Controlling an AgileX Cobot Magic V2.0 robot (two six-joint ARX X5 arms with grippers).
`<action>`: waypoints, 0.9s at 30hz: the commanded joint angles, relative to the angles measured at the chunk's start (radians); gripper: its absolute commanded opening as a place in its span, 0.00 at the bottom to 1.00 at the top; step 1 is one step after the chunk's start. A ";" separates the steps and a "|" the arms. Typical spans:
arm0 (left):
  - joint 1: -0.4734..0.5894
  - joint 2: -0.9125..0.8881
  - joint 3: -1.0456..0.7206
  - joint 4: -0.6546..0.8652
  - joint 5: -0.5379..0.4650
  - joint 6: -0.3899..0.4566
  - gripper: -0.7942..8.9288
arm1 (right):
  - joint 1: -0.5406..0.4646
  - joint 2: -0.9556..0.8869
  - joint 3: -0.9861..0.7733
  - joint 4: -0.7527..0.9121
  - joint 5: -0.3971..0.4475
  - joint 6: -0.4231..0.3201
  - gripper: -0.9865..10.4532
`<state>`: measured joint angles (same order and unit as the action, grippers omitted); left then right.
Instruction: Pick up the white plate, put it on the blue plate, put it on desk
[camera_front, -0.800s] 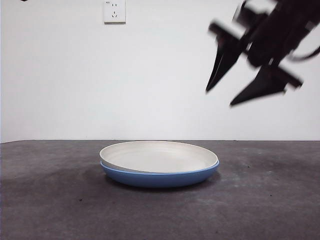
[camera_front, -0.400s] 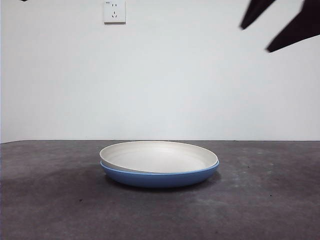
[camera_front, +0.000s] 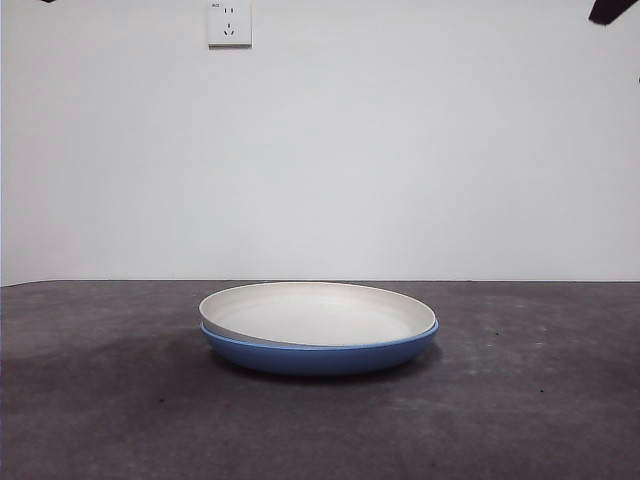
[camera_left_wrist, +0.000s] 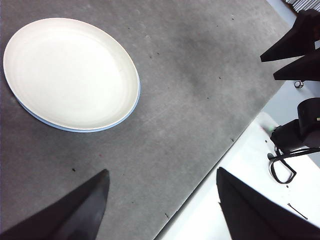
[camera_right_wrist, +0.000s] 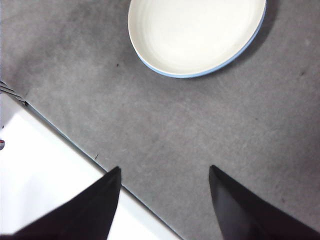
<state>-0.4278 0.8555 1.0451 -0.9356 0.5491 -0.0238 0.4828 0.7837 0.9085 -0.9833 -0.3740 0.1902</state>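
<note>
white plate (camera_front: 318, 312) nested in blue plate (camera_front: 320, 355), lower centre of front view on desk (camera_front: 90, 400); stacking looks done, left gripper (camera_left_wrist: 162, 200) and right gripper (camera_right_wrist: 164, 195) both wide, empty, well apart from plates

White plate (camera_front: 318, 312): round, shallow, matte cream, empty, nested in blue plate (camera_front: 320, 357), sitting slightly tilted/offset w/ its left rim raised. Blue plate: glossy, upright, flat on grey speckled worktop (camera_front: 100, 400), approx mid-worktop, well away from edges.
</note>
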 joint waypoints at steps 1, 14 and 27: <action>-0.005 0.005 0.008 0.007 0.005 0.008 0.43 | 0.006 0.004 0.016 0.011 -0.003 -0.015 0.33; -0.005 0.005 0.008 0.007 0.005 0.005 0.14 | 0.006 0.005 0.016 0.010 -0.003 -0.018 0.16; -0.005 0.005 0.008 0.011 0.005 0.006 0.09 | 0.006 0.004 0.016 0.011 0.005 -0.026 0.10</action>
<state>-0.4278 0.8555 1.0451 -0.9352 0.5491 -0.0238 0.4828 0.7811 0.9085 -0.9821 -0.3702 0.1791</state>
